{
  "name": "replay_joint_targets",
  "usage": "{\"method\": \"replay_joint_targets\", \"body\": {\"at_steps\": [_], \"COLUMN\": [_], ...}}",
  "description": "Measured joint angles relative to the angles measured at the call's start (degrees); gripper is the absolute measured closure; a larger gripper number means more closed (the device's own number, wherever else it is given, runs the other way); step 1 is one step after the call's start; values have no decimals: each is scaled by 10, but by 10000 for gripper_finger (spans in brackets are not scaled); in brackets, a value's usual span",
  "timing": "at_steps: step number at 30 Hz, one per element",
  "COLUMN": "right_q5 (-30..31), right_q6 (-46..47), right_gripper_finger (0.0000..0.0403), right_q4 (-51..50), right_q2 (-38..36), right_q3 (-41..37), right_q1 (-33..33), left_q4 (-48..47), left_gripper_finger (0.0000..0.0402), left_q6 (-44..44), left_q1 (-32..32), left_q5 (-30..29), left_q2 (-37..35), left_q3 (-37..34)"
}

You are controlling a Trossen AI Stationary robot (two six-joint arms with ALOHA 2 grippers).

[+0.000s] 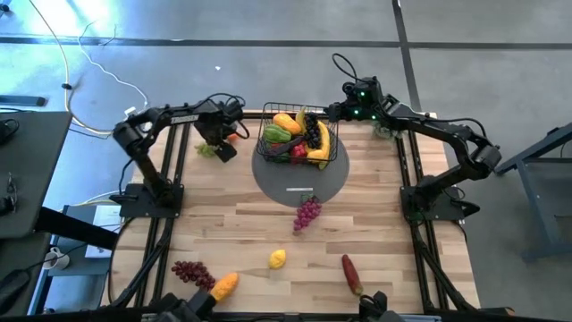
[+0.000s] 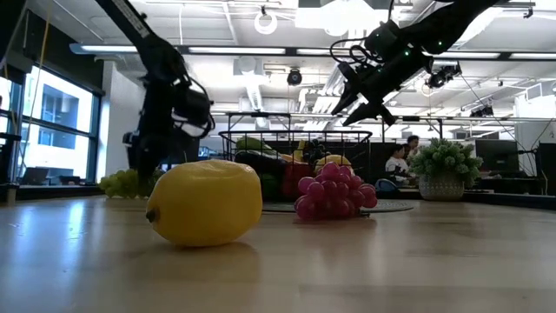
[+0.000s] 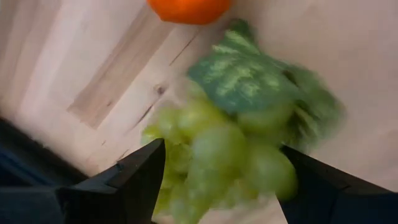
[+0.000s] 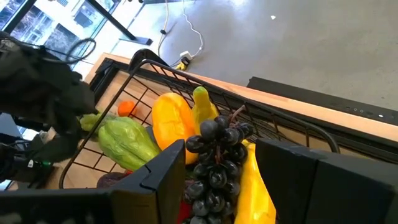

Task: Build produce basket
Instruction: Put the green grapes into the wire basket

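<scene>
Basket (image 1: 298, 141) of black wire sits on the grey round disc (image 1: 273, 179) at the table's far middle, already holding a yellow pepper, a green vegetable, bananas, dark grapes and something red. Well short of finished, I judge: purple grapes (image 1: 307, 213) lie just off the disc, and a lemon (image 1: 278, 258), a red pepper (image 1: 350, 272), dark red grapes (image 1: 191, 271) and an orange-yellow piece (image 1: 223, 285) wait near the front edge. Left gripper (image 1: 217, 143) hangs over green grapes (image 3: 217, 149) beside an orange fruit (image 3: 188, 9), fingers spread wide around the bunch, not closed. Right gripper (image 1: 342, 112) hovers above the basket's far rim, jaws partly apart, holding nothing.
</scene>
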Motion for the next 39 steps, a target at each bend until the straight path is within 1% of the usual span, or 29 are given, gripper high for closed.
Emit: {"method": "replay_joint_targets", "body": {"at_steps": [3, 5, 8, 11, 19, 22, 24, 29, 35, 39], "right_q5": [0, 0, 0, 0, 0, 0, 0, 0, -1, -1], "right_q6": [0, 3, 13, 13, 12, 12, 11, 11, 6, 6], "right_gripper_finger": [226, 226, 226, 226, 226, 226, 226, 226, 226, 226], "right_q4": [0, 0, 1, 2, 2, 2, 2, 2, 2, 2], "right_q2": [0, 0, 0, 0, 0, 0, 0, 0, 0, 0], "right_q3": [0, 0, 0, 0, 0, 0, 0, 0, 0, 0], "right_q1": [0, 0, 0, 0, 0, 0, 0, 0, 0, 0], "left_q4": [16, 9, 6, 3, -13, -31, -41, -56, -84, -74], "left_gripper_finger": [143, 146, 165, 201, 324, 353, 354, 354, 354, 354], "left_q6": [-5, -11, -9, -9, -10, -20, -25, -42, -75, -97], "left_q1": [0, -3, -7, -9, -13, -14, -16, -17, -16, -17], "left_q5": [-19, -33, -32, -25, -24, -20, -17, 23, 23, 55], "left_q2": [28, 43, 51, 51, 50, 50, 48, 15, -52, -106], "left_q3": [0, 4, 9, 9, 9, 19, 30, 59, 97, 128]}}
